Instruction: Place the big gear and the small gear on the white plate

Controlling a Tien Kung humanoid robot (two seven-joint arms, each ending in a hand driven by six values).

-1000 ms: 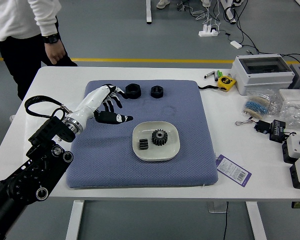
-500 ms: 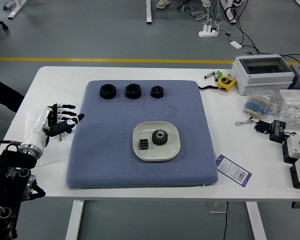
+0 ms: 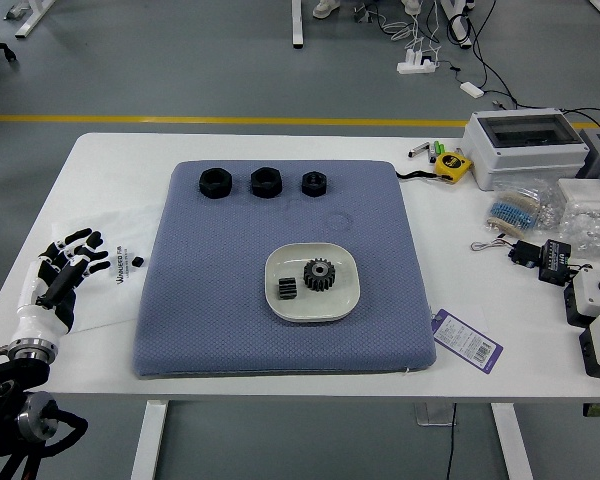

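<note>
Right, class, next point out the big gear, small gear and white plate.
Big gear (image 3: 319,275), head view, its middle.
Small gear (image 3: 287,288), head view, its toothed side.
White plate (image 3: 314,309), head view, bare near part.

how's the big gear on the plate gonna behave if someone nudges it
The big gear seems to lie flat on its face, so it would probably slide rather than roll. Its toothed edge should give fingertips some grip. The raised rim of the white plate would likely stop a light push.
</note>
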